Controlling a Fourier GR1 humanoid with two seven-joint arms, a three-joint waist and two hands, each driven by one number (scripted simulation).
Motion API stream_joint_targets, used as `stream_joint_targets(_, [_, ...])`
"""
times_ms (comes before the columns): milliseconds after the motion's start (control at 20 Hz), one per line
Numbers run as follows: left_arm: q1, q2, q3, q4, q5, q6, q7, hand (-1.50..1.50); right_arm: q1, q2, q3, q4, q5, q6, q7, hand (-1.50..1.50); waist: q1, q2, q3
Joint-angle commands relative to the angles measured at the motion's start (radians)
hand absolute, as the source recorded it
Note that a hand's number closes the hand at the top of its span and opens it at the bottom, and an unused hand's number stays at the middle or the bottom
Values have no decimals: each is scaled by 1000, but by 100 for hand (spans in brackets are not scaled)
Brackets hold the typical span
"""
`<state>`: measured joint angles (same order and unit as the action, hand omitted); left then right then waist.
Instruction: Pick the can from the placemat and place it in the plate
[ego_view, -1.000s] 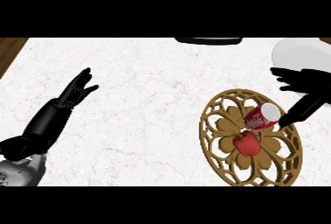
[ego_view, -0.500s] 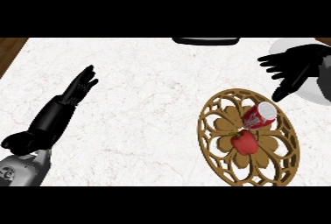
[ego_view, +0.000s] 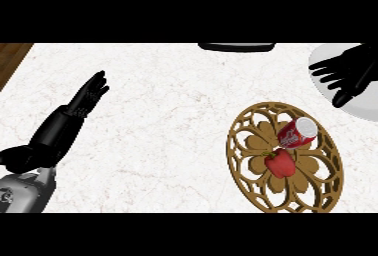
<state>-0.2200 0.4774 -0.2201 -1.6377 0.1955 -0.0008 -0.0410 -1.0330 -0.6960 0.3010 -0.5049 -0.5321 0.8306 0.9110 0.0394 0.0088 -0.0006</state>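
Note:
A red can (ego_view: 298, 133) with a white top lies tilted on the round wooden openwork placemat (ego_view: 255, 170), near its upper right rim. A red pepper (ego_view: 280, 164) rests on the placemat just below the can, touching it. The white plate (ego_view: 367, 109) shows at the right edge, cut off by the frame. My right hand (ego_view: 348, 71) hovers open over the plate, fingers spread and pointing down-left, apart from the can. My left hand (ego_view: 77, 107) rests open at the left, fingers straight, far from everything.
A dark flat object (ego_view: 236, 47) lies at the counter's far edge. A strip of brown wood (ego_view: 11, 57) shows at the top left corner. White marble counter (ego_view: 170, 115) spans between my two hands.
My right hand has drawn back up and to the right over the plate. The can stays lying on the placemat. The left hand has barely moved.

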Motion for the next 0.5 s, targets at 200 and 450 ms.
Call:
stream_joint_targets(200, [13, -26, 0, 8, -40, -5, -20, 0, -94, 12, 17, 198, 41, 144, 78, -150, -4, 2, 1])
stream_joint_targets(450, [-2, -54, 6, 33, -69, 10, -12, 0, -145, 70, 17, 264, 51, 162, 80, -150, -10, 0, 1])
